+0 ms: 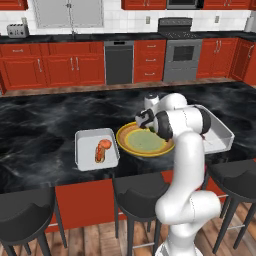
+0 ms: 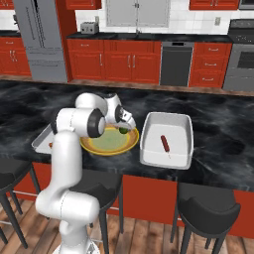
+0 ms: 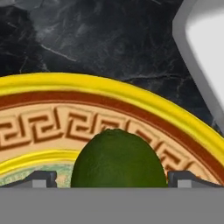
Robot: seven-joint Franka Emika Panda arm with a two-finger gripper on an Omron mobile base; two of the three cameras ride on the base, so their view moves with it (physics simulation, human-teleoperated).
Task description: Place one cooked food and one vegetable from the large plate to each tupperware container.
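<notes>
The large plate [image 1: 142, 145], yellow-rimmed with a pale green centre, lies on the black counter between the two tupperware containers. The small container [image 1: 85, 150] holds a hot dog and a round orange food piece [image 1: 102, 149]. The larger container [image 2: 166, 124] holds a red sausage [image 2: 164, 144]. My gripper [image 2: 125, 127] hangs low over the plate's far edge. It is open, and its fingertips [image 3: 41, 178] straddle a rounded dark green vegetable [image 3: 118, 159] on the plate [image 3: 131, 98]. A small gap shows on the left side. My arm hides part of the plate [image 2: 106, 149].
Dark bar stools [image 1: 137, 197] [image 2: 206, 208] stand along the counter's near edge. A corner of the larger container [image 3: 203, 48] rises close on the gripper's right. Bare black marble [image 1: 45, 120] stretches behind and left of the plate. Red cabinets line the far wall.
</notes>
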